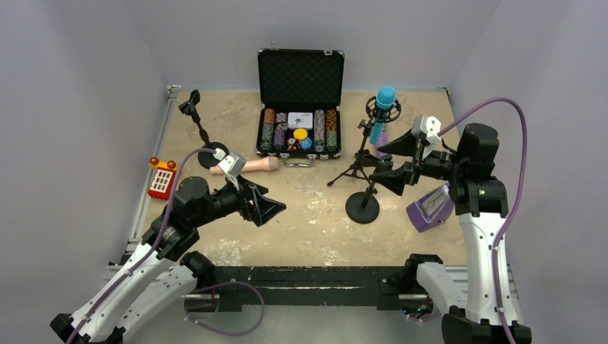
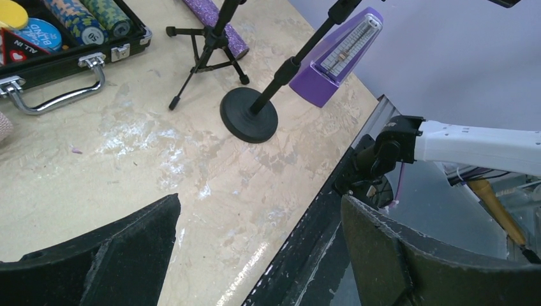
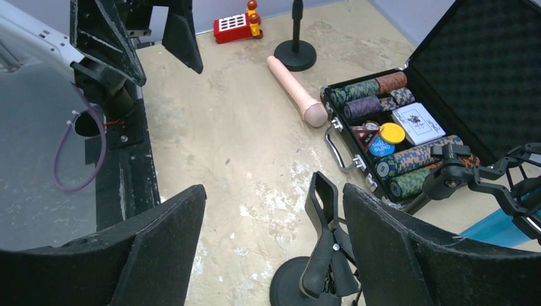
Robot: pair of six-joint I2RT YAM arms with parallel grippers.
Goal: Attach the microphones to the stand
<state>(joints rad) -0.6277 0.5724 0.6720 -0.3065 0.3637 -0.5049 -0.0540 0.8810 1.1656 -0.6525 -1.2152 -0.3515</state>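
Near the table's middle, the round-base stand (image 1: 363, 206) holds its empty clip just before the right gripper (image 1: 388, 165), whose fingers are spread and hold nothing. 1 blue microphone (image 1: 386, 99) sits in the tripod stand (image 1: 356, 166). 1 pink microphone (image 1: 252, 165) lies beside the chip case (image 1: 300, 100). The left gripper (image 1: 271, 211) hovers released, holding nothing.

Tan, scuffed tabletop (image 1: 315, 229) w/ white scrape marks near the middle. At the back centre, an open black chip case (image 1: 300, 72). Pink mic (image 1: 247, 166) lies flat just left of the case's front. Round-base stand (image 1: 201, 129) back left, red toy (image 1: 162, 179) nr the left edge. Right of centre: tripod stand (image 1: 355, 168), second round-base stand (image 1: 363, 207) in front of it, glittery purple mic (image 2: 199, 9) lying behind the tripod. Purple metronome (image 1: 429, 208) far right.
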